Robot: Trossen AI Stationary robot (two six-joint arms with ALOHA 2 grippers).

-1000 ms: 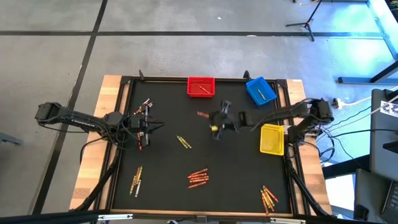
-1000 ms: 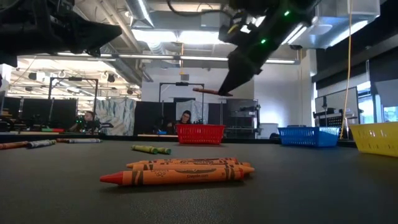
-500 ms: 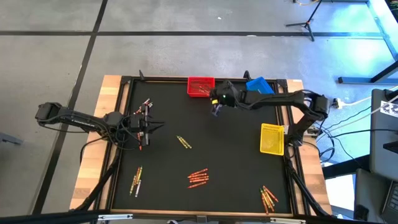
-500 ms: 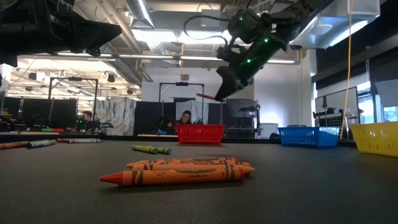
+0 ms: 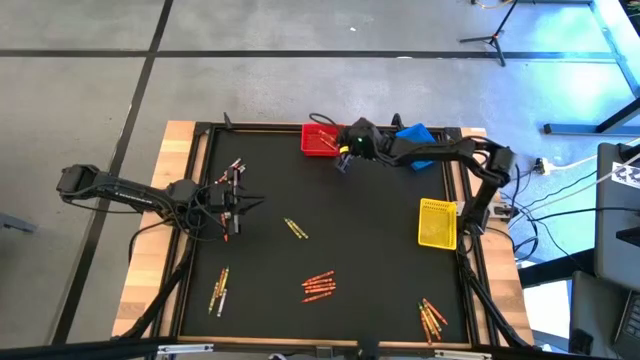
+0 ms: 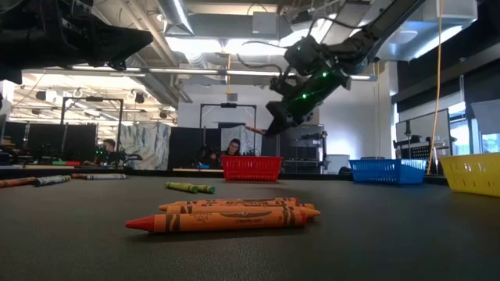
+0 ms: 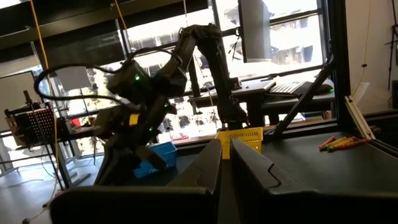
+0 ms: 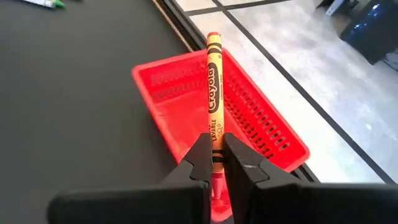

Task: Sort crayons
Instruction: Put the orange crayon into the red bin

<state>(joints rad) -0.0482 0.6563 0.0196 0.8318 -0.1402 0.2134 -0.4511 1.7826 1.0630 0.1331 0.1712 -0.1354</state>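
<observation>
crayon [image 8: 213, 87], red-orange, sits clamped between the right claw's [image 5: 345, 160] fingers, its long axis running straight out past the fingertips toward the red bin [image 8: 261, 134]. seen from above, the claw hangs just beside the bin's right edge, so the bin lies at about ten o'clock from it, close by. in the wrist view the crayon's tip already shows over the bin's interior. the drop looks to need only a small nudge that way. the left claw [image 5: 232, 200], fingers slightly apart and holding nothing visible, waits well apart at nine o'clock on the table.
</observation>
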